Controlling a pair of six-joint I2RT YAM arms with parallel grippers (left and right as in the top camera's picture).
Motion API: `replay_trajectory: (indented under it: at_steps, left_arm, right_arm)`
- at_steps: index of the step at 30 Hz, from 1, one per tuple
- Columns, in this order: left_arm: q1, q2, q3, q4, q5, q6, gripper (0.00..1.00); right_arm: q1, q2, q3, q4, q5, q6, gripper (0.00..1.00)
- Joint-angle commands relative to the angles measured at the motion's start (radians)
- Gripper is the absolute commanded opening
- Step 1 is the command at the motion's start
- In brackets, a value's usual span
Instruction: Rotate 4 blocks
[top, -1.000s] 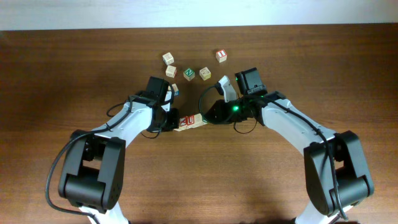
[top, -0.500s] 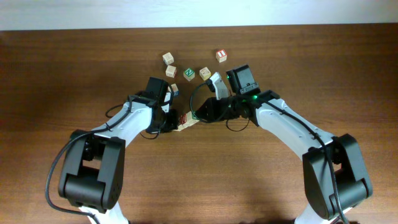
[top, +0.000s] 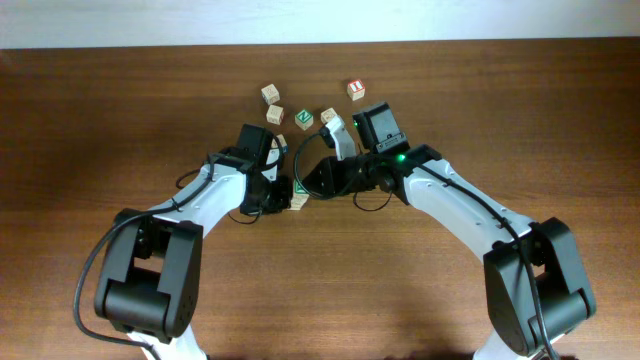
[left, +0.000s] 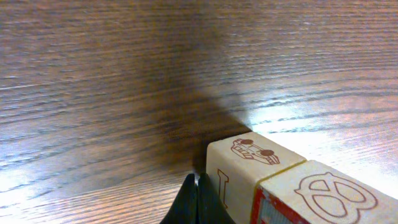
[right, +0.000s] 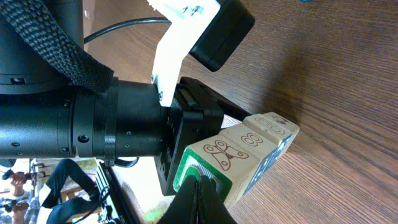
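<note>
The blocks lie as a short row of light-wood cubes (top: 299, 201) between my two grippers, mostly hidden from above. My left gripper (top: 276, 191) is shut and empty, its tips (left: 198, 200) beside the end cube with a red car drawing (left: 233, 167); a red-edged pretzel cube (left: 318, 194) follows it. My right gripper (top: 304, 184) is also shut and empty. Its tips (right: 198, 196) press on the green-printed face of the butterfly cube (right: 219, 157) at the row's other end, with further cubes (right: 271, 126) lined up behind it.
Loose cubes lie at the back: two pale ones (top: 270, 93) (top: 275, 114), a green-lettered one (top: 303, 119), another (top: 329, 117), the red "I" cube (top: 356, 89) and a blue-edged cube (top: 281, 143) by the left wrist. The left arm's body (right: 93, 124) is close to the left of the row.
My right gripper has swept left and toward the back, swinging the row of cubes round from lying sideways to pointing away. The left gripper stayed at its end.
</note>
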Motion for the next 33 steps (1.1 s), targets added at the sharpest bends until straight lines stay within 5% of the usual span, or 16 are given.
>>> replay_trajectory:
  at_steps: [1,18,33]
  left_arm:
    - [-0.024,0.002,-0.002,0.010,0.105,-0.003,0.00]
    - [0.075,0.002,-0.002,0.002,0.056,-0.070,0.00]
    - [0.136,0.002,-0.002,-0.043,-0.151,-0.085,0.00]
  right_arm:
    - [0.019,0.025,-0.018,-0.018,0.059,0.001,0.04]
    - [0.039,0.025,-0.018,0.005,0.127,0.039,0.04]
    - [0.061,0.027,-0.018,0.083,0.171,0.041,0.04]
